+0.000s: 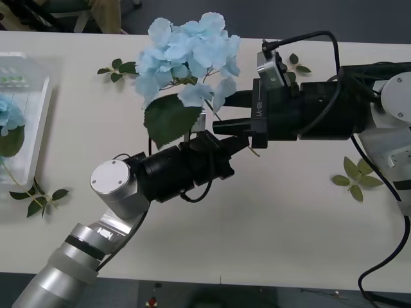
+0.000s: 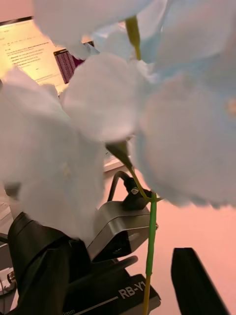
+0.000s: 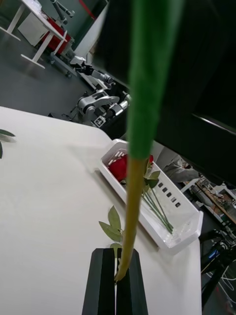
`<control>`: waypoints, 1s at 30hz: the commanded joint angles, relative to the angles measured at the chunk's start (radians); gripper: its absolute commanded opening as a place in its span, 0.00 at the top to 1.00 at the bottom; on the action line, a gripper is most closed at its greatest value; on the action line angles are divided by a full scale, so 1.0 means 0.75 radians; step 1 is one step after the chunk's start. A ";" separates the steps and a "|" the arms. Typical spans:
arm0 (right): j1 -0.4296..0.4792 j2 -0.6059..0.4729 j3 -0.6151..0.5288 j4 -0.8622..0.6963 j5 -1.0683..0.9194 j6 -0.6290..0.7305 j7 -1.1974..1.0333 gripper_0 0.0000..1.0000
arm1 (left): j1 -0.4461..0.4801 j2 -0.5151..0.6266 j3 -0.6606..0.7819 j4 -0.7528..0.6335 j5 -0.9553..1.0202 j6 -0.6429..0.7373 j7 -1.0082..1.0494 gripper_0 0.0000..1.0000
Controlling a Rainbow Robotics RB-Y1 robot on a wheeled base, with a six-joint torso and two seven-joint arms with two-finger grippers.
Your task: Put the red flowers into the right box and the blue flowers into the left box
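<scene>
Front view: a blue flower (image 1: 188, 56) is held above the white table (image 1: 282, 224), toward its far edge. The left gripper (image 1: 226, 149) comes up from the near edge and meets the stem below the big green leaf (image 1: 170, 119). The right gripper (image 1: 226, 112) comes in from the right edge; its black fingers (image 1: 232, 126) are spread, one on each side of the stem, just above the left gripper. The left box (image 1: 40, 119) sits at the left edge with another blue flower (image 1: 9, 112) inside. Loose leaf sprigs lie on the table: one by the box's near corner (image 1: 40, 196), one near the right edge (image 1: 356, 178), two at the far edge (image 1: 117, 68)

Right wrist view: pale petals (image 2: 98, 98) crowd close to the camera. The green stem (image 2: 150, 241) runs down between the spread fingers (image 2: 194, 285), touching neither as far as I can tell. The other gripper's body (image 2: 105, 275) is just beside it

Left wrist view: the two black fingers (image 3: 115, 285) are pressed together, pinching the tip of the stem (image 3: 142, 98). Beyond, the right box (image 3: 184, 231) stands at the table's edge with red flowers (image 3: 123, 166) lying in it
</scene>
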 commanded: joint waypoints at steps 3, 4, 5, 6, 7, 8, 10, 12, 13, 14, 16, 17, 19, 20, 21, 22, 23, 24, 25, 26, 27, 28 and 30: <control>-0.042 -0.020 -0.026 -0.023 -0.010 -0.006 0.061 0.00 | -0.017 0.021 0.010 -0.022 0.025 -0.009 0.046 1.00; -0.042 -0.022 -0.028 -0.023 -0.008 -0.006 0.065 0.00 | -0.017 0.025 0.007 -0.022 0.025 -0.009 0.046 1.00; -0.042 -0.024 -0.030 -0.023 -0.010 -0.006 0.071 0.00 | -0.017 0.039 0.010 -0.024 0.029 -0.009 0.046 1.00; -0.042 -0.030 -0.030 -0.023 -0.010 -0.006 0.079 0.00 | -0.019 0.068 0.010 -0.030 0.046 -0.009 0.046 1.00; -0.040 -0.034 -0.032 -0.023 -0.008 -0.006 0.083 0.00 | -0.019 0.105 0.010 -0.046 0.064 -0.009 0.046 1.00; -0.040 -0.042 -0.032 -0.023 -0.004 -0.004 0.094 0.00 | -0.021 0.168 0.012 -0.073 0.085 -0.009 0.046 1.00; -0.040 -0.062 -0.034 -0.021 -0.006 -0.004 0.110 0.00 | -0.023 0.323 0.020 -0.149 0.123 -0.007 0.046 1.00; -0.036 -0.085 -0.032 -0.021 -0.004 -0.002 0.128 0.00 | -0.023 0.485 0.026 -0.228 0.154 -0.001 0.046 1.00; -0.036 -0.099 -0.034 -0.011 -0.004 0.000 0.128 0.00 | -0.023 0.597 0.030 -0.280 0.164 0.001 0.046 1.00; -0.038 -0.105 -0.032 0.000 -0.004 0.007 0.128 0.00 | -0.023 0.667 0.032 -0.304 0.170 0.006 0.046 1.00; -0.042 -0.126 -0.034 0.055 -0.006 0.062 0.128 0.00 | -0.019 0.931 0.071 -0.368 0.224 0.063 0.046 1.00; -0.046 -0.134 -0.034 0.079 -0.004 0.086 0.128 0.00 | -0.017 1.025 0.097 -0.370 0.252 0.104 0.046 1.00; -0.056 -0.146 -0.034 0.131 -0.004 0.142 0.128 0.00 | -0.010 1.199 0.163 -0.351 0.287 0.200 0.158 1.00; -0.067 -0.152 -0.036 0.173 -0.006 0.174 0.128 0.00 | -0.002 1.295 0.220 -0.320 0.299 0.284 0.244 1.00; -0.073 -0.154 -0.038 0.206 -0.006 0.203 0.128 0.00 | 0.004 1.354 0.263 -0.288 0.301 0.349 0.295 1.00; -0.081 -0.154 -0.044 0.245 -0.006 0.240 0.128 0.00 | 0.010 1.418 0.320 -0.226 0.293 0.441 0.350 1.00; -0.087 -0.157 -0.050 0.276 -0.006 0.266 0.128 0.00 | 0.010 1.452 0.365 -0.167 0.275 0.515 0.385 1.00; -0.093 -0.154 -0.054 0.313 -0.004 0.297 0.128 0.00 | 0.010 1.481 0.421 -0.081 0.240 0.609 0.424 1.00; -0.099 -0.154 -0.057 0.335 -0.006 0.317 0.128 0.00 | 0.010 1.497 0.464 -0.010 0.201 0.672 0.444 1.00; -0.101 -0.154 -0.059 0.347 -0.006 0.330 0.128 0.00 | 0.010 1.504 0.490 0.033 0.170 0.707 0.456 1.00; -0.110 -0.154 -0.061 0.376 -0.006 0.356 0.128 0.00 | 0.010 1.514 0.543 0.138 0.078 0.787 0.483 1.00; -0.112 -0.150 -0.063 0.384 -0.006 0.367 0.128 0.00 | 0.010 1.516 0.560 0.174 0.042 0.809 0.487 1.00; -0.112 -0.140 -0.075 0.394 -0.008 0.393 0.128 0.00 | 0.010 1.522 0.588 0.289 -0.097 0.852 0.491 1.00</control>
